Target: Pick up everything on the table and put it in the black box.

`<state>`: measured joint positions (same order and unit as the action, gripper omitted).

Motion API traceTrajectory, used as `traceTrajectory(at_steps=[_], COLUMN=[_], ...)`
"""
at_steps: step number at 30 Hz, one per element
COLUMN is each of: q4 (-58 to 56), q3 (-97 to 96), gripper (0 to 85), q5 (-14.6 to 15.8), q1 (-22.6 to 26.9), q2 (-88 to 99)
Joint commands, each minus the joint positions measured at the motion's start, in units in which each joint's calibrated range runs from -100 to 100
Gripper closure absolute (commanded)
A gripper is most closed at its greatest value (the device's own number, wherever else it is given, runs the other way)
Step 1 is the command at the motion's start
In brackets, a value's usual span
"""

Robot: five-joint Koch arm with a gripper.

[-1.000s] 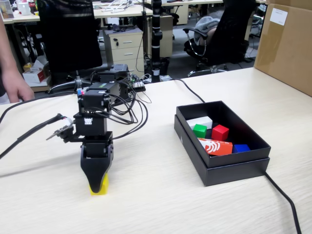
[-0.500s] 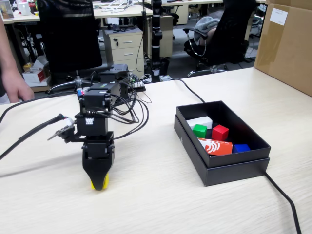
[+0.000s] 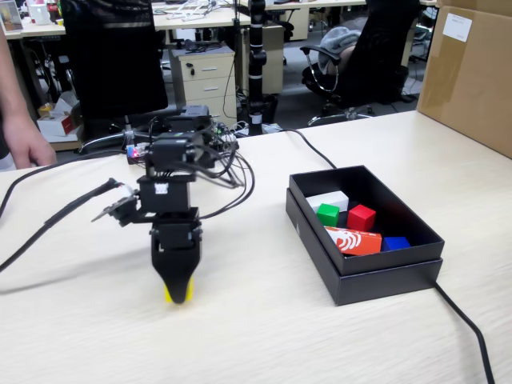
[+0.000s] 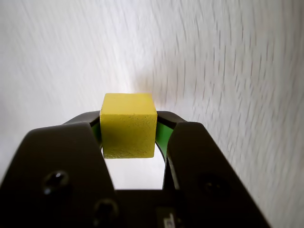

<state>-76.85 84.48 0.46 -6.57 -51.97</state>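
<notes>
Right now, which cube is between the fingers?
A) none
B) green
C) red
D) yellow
D: the wrist view shows the yellow cube clamped between both fingers, while the red cube and green cube sit in the black box.

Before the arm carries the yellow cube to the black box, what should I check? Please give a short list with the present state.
1. Hand shut on the yellow cube, jaws on both sides: ok.
2. Cube off the table: cannot tell.
3. Free room in the black box, at its far right side: ok.
4. Green cube and red cube already in the box: ok.
5. Path to the box clear of things: ok.
</notes>
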Motion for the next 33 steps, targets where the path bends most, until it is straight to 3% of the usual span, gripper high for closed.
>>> traceTrajectory(at_steps=[1,6,21,33], q4=[-3.1,-6.6,-8.4,-7.9], q3=[4.6,4.3,3.8,4.2], gripper=[71.7,71.7,71.6,71.6], q5=[1.2,3.5,6.4,8.0], q1=[2.0,7.1,19.4,24.6], q2=[8.9,16.7,26.9,19.2])
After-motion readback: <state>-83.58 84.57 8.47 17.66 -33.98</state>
